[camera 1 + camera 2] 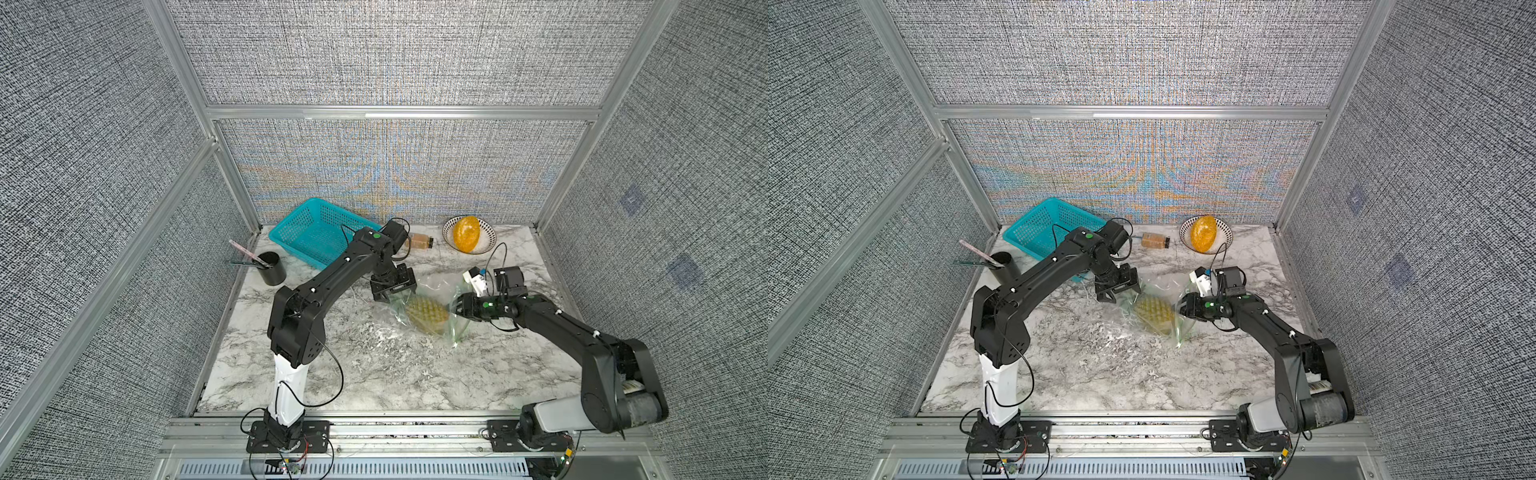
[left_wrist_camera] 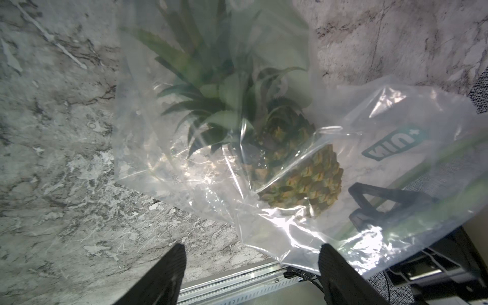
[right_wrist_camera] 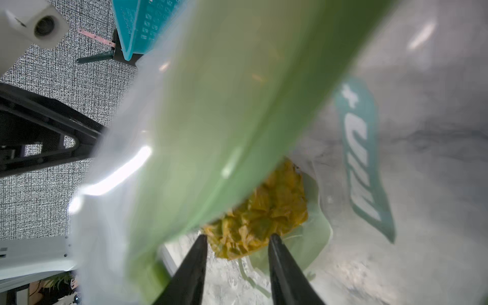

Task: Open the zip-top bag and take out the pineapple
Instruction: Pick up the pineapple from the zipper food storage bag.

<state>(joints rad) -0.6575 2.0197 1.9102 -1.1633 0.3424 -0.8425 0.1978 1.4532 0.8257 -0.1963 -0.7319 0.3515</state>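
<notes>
One pineapple (image 1: 428,318) lies inside the zip-top bag (image 1: 434,289).

left tool (image 2: 252,248): jaws apart | right tool (image 3: 239,237): jaws apart

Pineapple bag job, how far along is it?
Done: the zip-top bag looks open, its green zip strip passing over the right gripper. In hand: that gripper, open, points at the pineapple inside; the left gripper hovers open by the crown end. Left: grasp the pineapple and pull it out.

Black jointed arms (image 1: 316,291) with pale base links (image 1: 286,395), looping black cables (image 1: 338,384), green wrist dots (image 1: 376,236), bolted baseplates (image 1: 316,434).
</notes>
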